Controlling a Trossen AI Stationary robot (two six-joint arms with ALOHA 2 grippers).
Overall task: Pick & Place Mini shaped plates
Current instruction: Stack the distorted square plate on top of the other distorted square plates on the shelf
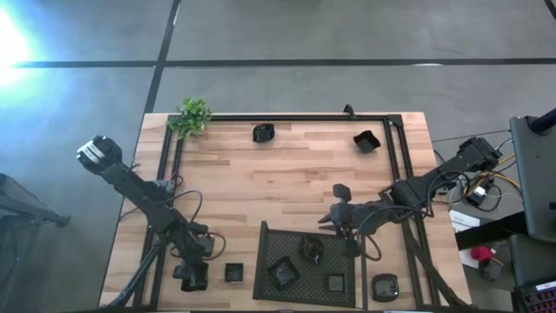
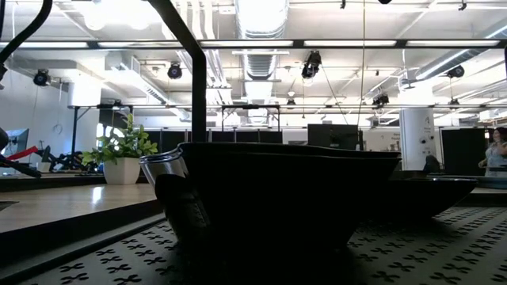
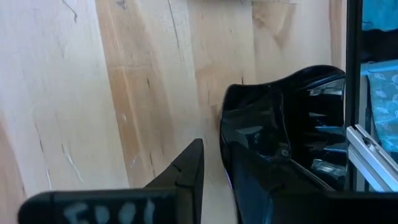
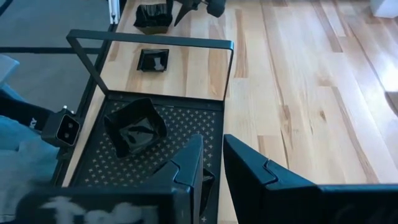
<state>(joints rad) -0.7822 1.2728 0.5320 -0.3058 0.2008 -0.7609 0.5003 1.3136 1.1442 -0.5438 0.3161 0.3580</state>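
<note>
Left gripper (image 1: 192, 276) is about to pinch a mini plate (image 3: 280, 143) at the table's (image 1: 261, 174) near-left corner. Right gripper (image 4: 212, 163) (over the mesh tray (image 1: 269, 239)): fingers slightly apart, holding nothing.

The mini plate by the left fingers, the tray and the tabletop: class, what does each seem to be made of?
Mini plate: glossy black, probably glazed ceramic or hard plastic; it shows sharp mirror-like reflections.
Tray: matte black, likely metal; thin sheet floor punched with a regular pattern, with a slim bar frame.
Tabletop: pale wood; visible grain and joined strips.

Three dishes (image 1: 285, 273) sat in the tray (image 1: 266, 236) at the counter's (image 1: 261, 174) near edge, others lay beside it, two far behind, one toward the plant, the other near the far-right corner.
</note>
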